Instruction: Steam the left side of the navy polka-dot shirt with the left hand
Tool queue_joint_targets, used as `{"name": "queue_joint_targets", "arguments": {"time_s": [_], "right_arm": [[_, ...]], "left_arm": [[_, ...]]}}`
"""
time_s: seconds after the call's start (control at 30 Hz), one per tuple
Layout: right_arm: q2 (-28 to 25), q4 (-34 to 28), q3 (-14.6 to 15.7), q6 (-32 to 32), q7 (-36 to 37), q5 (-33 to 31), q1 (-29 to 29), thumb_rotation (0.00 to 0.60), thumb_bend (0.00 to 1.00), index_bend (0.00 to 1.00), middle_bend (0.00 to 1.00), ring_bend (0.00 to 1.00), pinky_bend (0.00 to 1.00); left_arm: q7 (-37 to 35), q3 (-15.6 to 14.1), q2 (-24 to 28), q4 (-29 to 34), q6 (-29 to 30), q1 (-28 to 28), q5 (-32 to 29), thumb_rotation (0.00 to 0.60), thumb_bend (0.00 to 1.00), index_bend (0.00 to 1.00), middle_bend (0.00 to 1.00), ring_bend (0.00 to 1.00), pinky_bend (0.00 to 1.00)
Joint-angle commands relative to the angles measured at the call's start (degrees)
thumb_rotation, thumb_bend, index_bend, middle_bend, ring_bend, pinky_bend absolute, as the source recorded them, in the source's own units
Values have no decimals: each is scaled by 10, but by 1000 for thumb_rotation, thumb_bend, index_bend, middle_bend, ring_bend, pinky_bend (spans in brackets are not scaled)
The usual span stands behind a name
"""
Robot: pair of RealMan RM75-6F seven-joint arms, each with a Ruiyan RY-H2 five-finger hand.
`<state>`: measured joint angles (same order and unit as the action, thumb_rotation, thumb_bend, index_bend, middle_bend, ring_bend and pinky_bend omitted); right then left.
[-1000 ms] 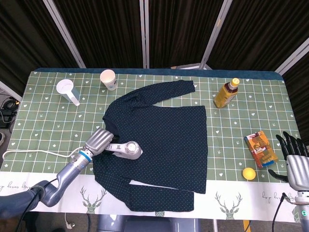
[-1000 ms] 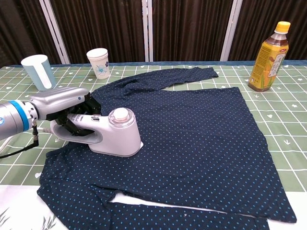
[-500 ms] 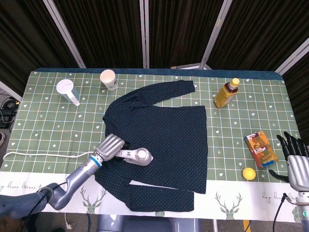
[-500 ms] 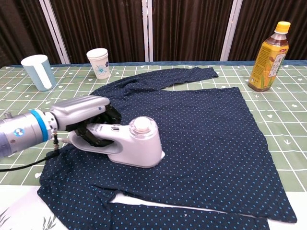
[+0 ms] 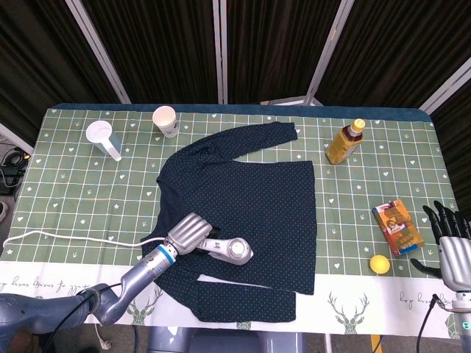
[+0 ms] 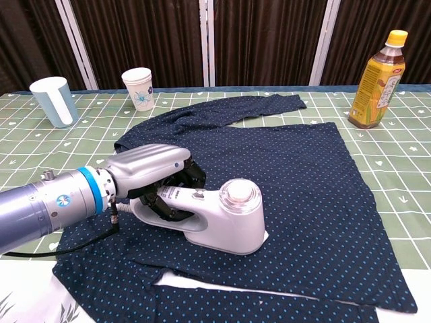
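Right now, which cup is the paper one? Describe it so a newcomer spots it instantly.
Start at the navy shirt spread across the table's middle. Follow its upper sleeve toward the far edge: just left of it stands the paper cup, upright. Unlike the pale blue mug further left, it is white with a small printed pattern and has no handle.

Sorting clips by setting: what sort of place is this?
Probably a staged robot test booth, not a home: black curtains on frames behind a clothed table, with props like a bottle and cup.
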<state>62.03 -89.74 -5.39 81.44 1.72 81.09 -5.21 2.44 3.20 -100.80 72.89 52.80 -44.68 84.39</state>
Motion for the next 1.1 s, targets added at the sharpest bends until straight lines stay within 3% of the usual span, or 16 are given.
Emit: {"name": "queue_joint_targets", "arguments": {"time_s": [0.03,0.8,1.1], "right_arm": [[0,1,0,-1,0,0,0,600,0,0,0,0,0],[4,-3,1,-2,-15,1,-2,600,0,0,0,0,0],[2,-4,1,-1,-11,1,-2,600,0,0,0,0,0]], "left_arm": [[2,-1,0,-3,-3,0,-3,600,719,927,845,806,971],[-43,-20,83,-41,20,23,15,600,719,927,844,806,972],[-44,-24,91,-38,13,24,14,600,719,927,845,806,971]]}}
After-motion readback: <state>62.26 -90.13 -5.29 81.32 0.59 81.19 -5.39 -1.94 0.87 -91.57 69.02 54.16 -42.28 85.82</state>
